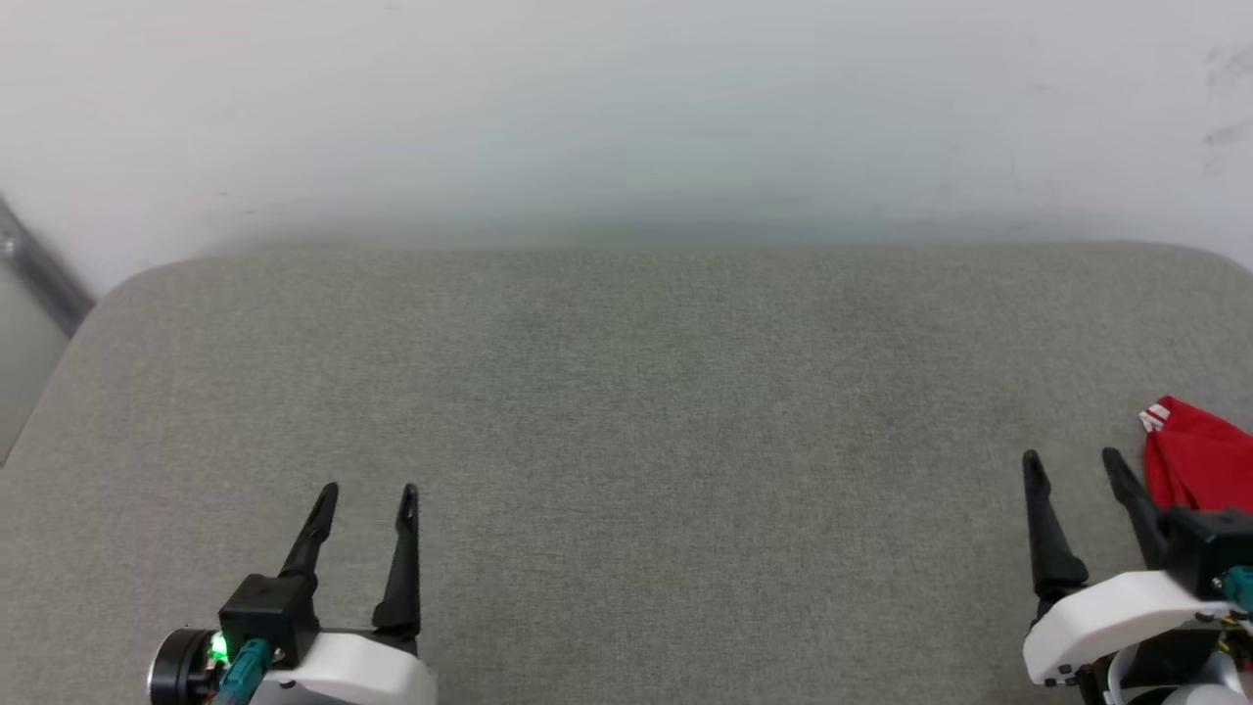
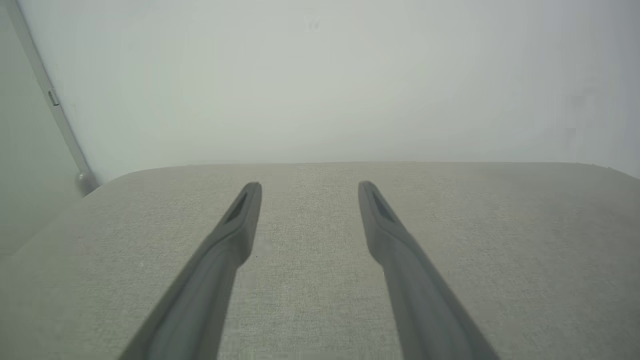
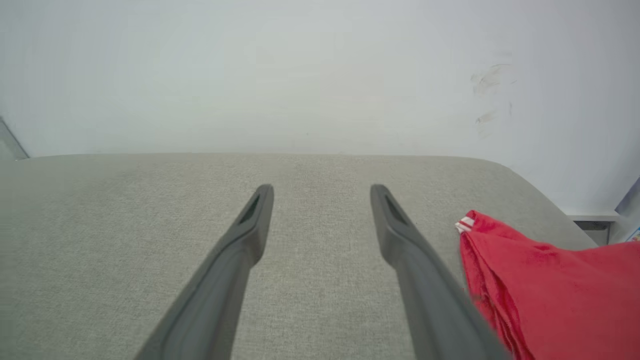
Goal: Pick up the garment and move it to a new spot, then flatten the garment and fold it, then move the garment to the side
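Note:
The garment (image 1: pixel 1199 460) is a red folded cloth with a bit of red-white striped trim, lying at the right edge of the grey cushioned surface (image 1: pixel 626 392). In the right wrist view the garment (image 3: pixel 545 290) fills the lower right, just beside the right finger. My right gripper (image 1: pixel 1072 460) stands open and empty a little to the left of it, not touching. My left gripper (image 1: pixel 370 493) is open and empty at the lower left, far from the cloth. Between its fingers the left gripper (image 2: pixel 310 186) shows bare fabric; so does the right gripper (image 3: pixel 322 189).
A pale wall (image 1: pixel 626 117) rises right behind the surface's far edge. A metal rail (image 1: pixel 39 269) slants at the left corner. The surface's rounded right corner (image 3: pixel 530 180) drops off near the garment, with a ledge (image 3: pixel 592 220) beyond it.

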